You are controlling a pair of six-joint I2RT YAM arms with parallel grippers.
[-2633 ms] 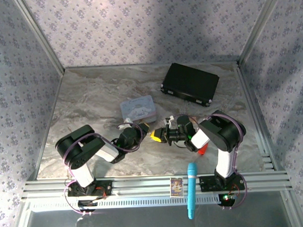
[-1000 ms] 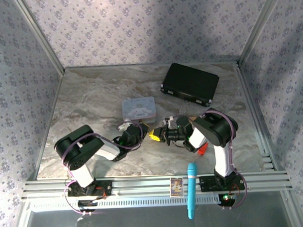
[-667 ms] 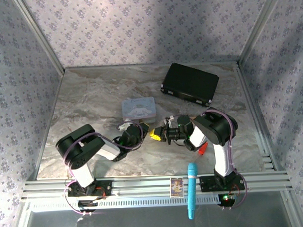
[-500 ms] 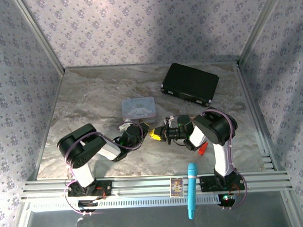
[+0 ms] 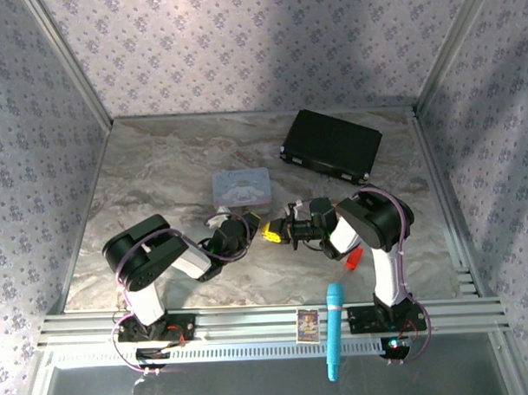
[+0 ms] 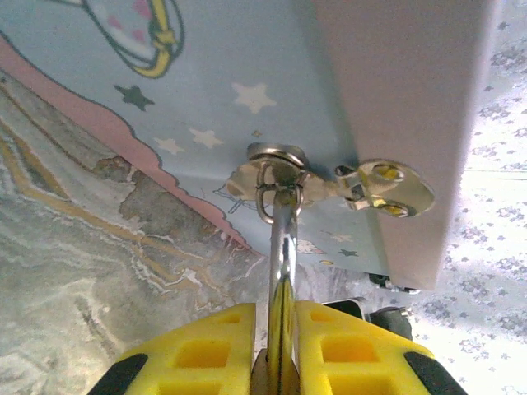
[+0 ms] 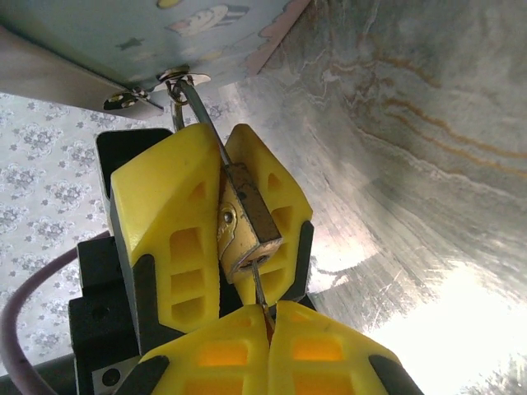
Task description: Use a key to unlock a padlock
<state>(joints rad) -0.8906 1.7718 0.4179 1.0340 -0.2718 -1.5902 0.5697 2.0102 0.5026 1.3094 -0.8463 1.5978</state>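
Padlock and key held over the mid counter

From above, the left end effector (image 5: 249, 226) and right end effector (image 5: 272, 234) meet tip to tip just nearside of the tin (image 5: 242, 187), mid counter (image 5: 159, 175). Left wrist: its fingers press together around the shackle (image 6: 282, 247), a ring (image 6: 272, 177) at its far end, the tin's star print behind. Right wrist: its fingers pinch the key (image 7: 258, 286), its tip in the padlock (image 7: 245, 222), which the left grips.

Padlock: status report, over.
Left claw shut on padlock. Right claw shut on key, tip at padlock's base. Shackle hooked through latch on tin.
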